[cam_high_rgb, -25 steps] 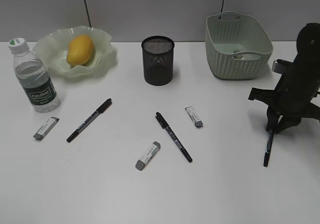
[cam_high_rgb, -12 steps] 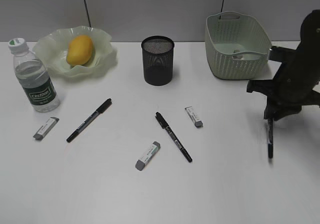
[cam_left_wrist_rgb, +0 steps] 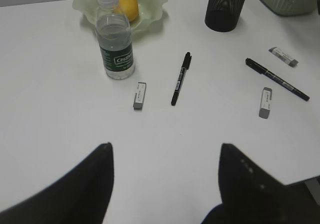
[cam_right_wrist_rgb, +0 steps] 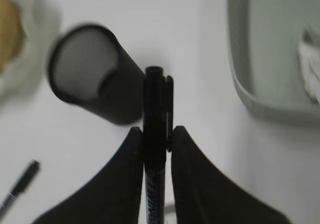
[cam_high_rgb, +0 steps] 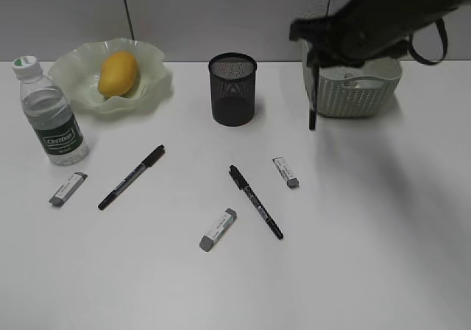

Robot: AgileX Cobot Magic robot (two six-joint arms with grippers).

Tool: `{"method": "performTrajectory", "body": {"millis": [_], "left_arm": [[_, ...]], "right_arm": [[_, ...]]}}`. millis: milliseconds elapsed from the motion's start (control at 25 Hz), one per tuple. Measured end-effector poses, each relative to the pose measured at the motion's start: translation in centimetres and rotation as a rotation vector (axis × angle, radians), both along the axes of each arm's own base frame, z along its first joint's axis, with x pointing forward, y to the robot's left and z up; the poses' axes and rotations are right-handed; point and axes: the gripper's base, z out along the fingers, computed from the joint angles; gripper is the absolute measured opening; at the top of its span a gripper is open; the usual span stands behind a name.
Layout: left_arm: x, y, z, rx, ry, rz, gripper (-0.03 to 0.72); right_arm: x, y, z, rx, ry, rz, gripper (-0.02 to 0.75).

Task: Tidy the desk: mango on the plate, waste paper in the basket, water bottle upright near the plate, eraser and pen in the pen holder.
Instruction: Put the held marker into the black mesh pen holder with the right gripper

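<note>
My right gripper [cam_high_rgb: 315, 56] is shut on a black pen [cam_high_rgb: 313, 100] that hangs upright in the air between the black mesh pen holder [cam_high_rgb: 232, 89] and the green basket [cam_high_rgb: 353, 94]. In the right wrist view the jaws [cam_right_wrist_rgb: 155, 130] clamp the pen [cam_right_wrist_rgb: 154, 99], with the pen holder [cam_right_wrist_rgb: 85, 64] to the left. The waste paper [cam_right_wrist_rgb: 310, 59] lies in the basket. Two pens [cam_high_rgb: 132, 176] [cam_high_rgb: 255, 202] and three erasers [cam_high_rgb: 68, 188] [cam_high_rgb: 218, 229] [cam_high_rgb: 285, 171] lie on the desk. The mango [cam_high_rgb: 118, 74] is on the plate [cam_high_rgb: 151, 87]. The water bottle [cam_high_rgb: 50, 116] stands upright beside it. My left gripper [cam_left_wrist_rgb: 165, 146] is open and empty.
A grey panel wall runs behind the desk [cam_high_rgb: 353, 256]. The right arm reaches over the basket from the upper right. In the left wrist view the desk's front edge [cam_left_wrist_rgb: 305, 176] shows at the lower right.
My right gripper lifted the pen off the desk at the right and carried it up and left, to a spot between the basket and the pen holder.
</note>
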Motion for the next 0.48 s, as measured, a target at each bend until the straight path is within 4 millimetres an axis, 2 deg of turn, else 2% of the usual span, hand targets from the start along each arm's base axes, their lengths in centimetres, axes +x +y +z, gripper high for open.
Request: {"method": "performTrajectory", "body": {"millis": [120,240,360,480], "left_arm": [[0.0,0.0,0.0,0.000,0.000,0.000,0.497],[0.0,0.0,0.0,0.001,0.000,0.000,0.496],[0.0,0.0,0.0,0.001,0.000,0.000,0.496],[0.0,0.0,0.0,0.001,0.000,0.000,0.496]], "right_arm": [[0.9,1.5,2.6,0.086,-0.196,0.023,0.143],[1.3,2.4,4.3,0.167,-0.365,0.032,0.143],[1.9,2.7,4.9,0.218,-0.482,0.034,0.143],[2.6,3.1,4.1,0.240,-0.533,0.033,0.143]]}}
